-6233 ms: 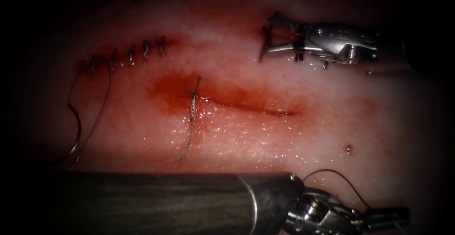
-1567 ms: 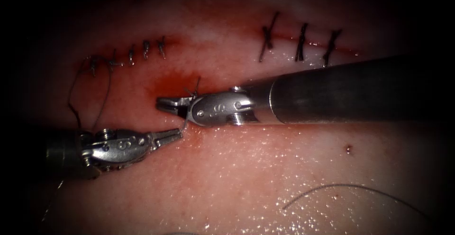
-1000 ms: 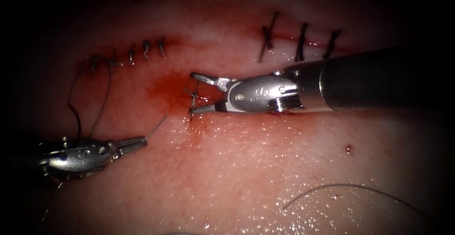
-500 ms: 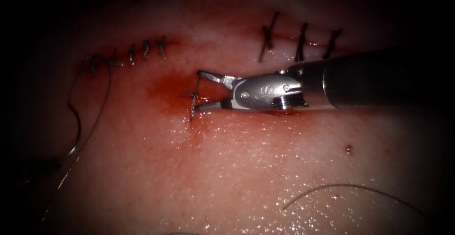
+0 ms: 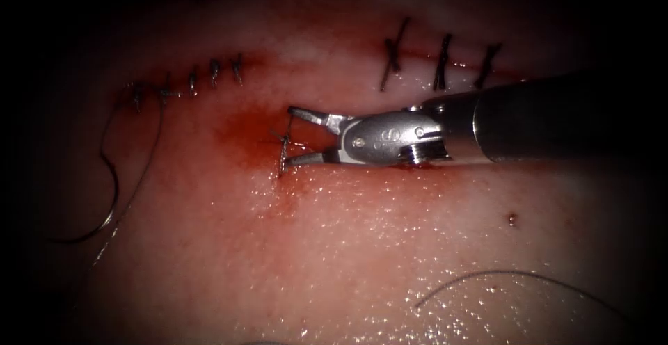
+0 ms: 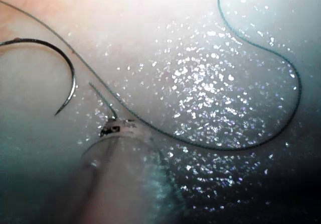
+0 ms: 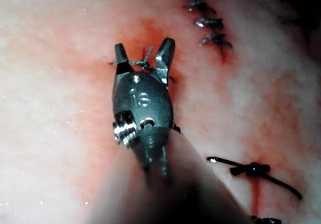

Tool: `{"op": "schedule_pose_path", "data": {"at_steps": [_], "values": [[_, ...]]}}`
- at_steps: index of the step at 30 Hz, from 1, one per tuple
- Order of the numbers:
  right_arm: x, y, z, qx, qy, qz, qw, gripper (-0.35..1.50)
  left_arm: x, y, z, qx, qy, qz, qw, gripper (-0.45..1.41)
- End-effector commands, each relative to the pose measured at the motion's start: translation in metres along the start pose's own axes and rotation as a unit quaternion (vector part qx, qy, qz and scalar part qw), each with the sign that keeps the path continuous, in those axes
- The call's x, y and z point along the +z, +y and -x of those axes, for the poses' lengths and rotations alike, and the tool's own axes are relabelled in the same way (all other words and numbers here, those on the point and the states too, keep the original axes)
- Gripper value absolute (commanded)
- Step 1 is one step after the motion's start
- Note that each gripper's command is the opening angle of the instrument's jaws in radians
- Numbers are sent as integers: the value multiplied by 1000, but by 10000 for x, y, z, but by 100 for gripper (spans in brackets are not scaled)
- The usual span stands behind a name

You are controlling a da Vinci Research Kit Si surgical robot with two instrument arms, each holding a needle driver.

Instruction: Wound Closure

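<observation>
At the cut (image 5: 362,156) in the tissue (image 5: 362,247), the right tool (image 5: 291,133) stands jaws wide, empty, straddling the knotted thread (image 5: 282,151); needle (image 5: 104,199) lies free at left.

Light: strongest over middle of my work field, fading to darkness at all edges of endoscope view. Wet tissue (image 5: 390,247) throws many small glints, densest toward near edge. Same glints scattered in my left wrist view. Surround beyond lit area too dark to tell.
</observation>
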Motion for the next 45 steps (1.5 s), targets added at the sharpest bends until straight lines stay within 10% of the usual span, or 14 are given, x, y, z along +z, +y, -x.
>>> {"op": "schedule_pose_path", "data": {"at_steps": [1, 10, 18, 20, 24, 26, 30, 45], "values": [[9, -8, 0, 0, 2, -3, 1000, 134, 9, 1, 4, -4, -4, -21, 1000, 108], [10, -11, -1, 0, 3, -8, 1000, 134, -1, -4, -28, -4, 8, -44, 999, 130], [10, -11, -1, 0, 5, -10, 1000, 134, -34, -11, -92, 34, 114, -62, 991, 118], [11, -12, -2, 0, 5, -10, 1000, 134, -37, -17, -102, 35, 136, -80, 987, 86], [11, -12, -1, 3, 6, -12, 1000, 134, -43, -25, -110, 41, 150, -90, 984, 110], [11, -12, -1, 3, 6, -11, 1000, 134, -52, -27, -115, 38, 171, -111, 978, 91], [13, -14, -2, 2, 5, -13, 1000, 134, -46, -26, -122, 68, 168, -130, 975, 29], [14, -16, -3, 5, 5, -16, 1000, 134, 37, -34, -79, 106, 45, -90, 989, 56]]}}
